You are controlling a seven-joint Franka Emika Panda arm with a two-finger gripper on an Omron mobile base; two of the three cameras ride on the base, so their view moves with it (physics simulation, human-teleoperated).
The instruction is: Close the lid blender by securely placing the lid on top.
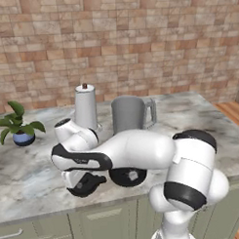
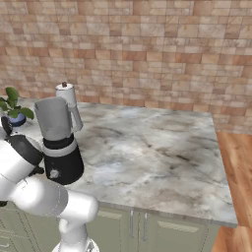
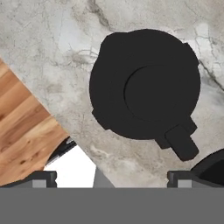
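The lid (image 3: 146, 89), a flat round black cap with a raised centre disc and a short tab, lies on the marble counter directly below my hand. My gripper (image 3: 114, 177) hangs above it, open, its fingertips (image 3: 41, 177) set wide apart with nothing between them. In the left base view the hand (image 1: 80, 180) points down near the counter's front edge, under my bent arm. The blender's translucent grey jar (image 1: 128, 114) stands open-topped behind the arm, its black base (image 1: 127, 176) partly hidden by it. From the right, the jar (image 2: 54, 118) and base (image 2: 61, 165) show fully.
A white paper-towel roll (image 1: 85, 105) with a brown knob stands just behind the blender. A potted plant (image 1: 19, 127) sits at the counter's left. The counter's front edge (image 3: 57, 118) runs close to the lid, with wooden floor (image 3: 22, 131) beyond it.
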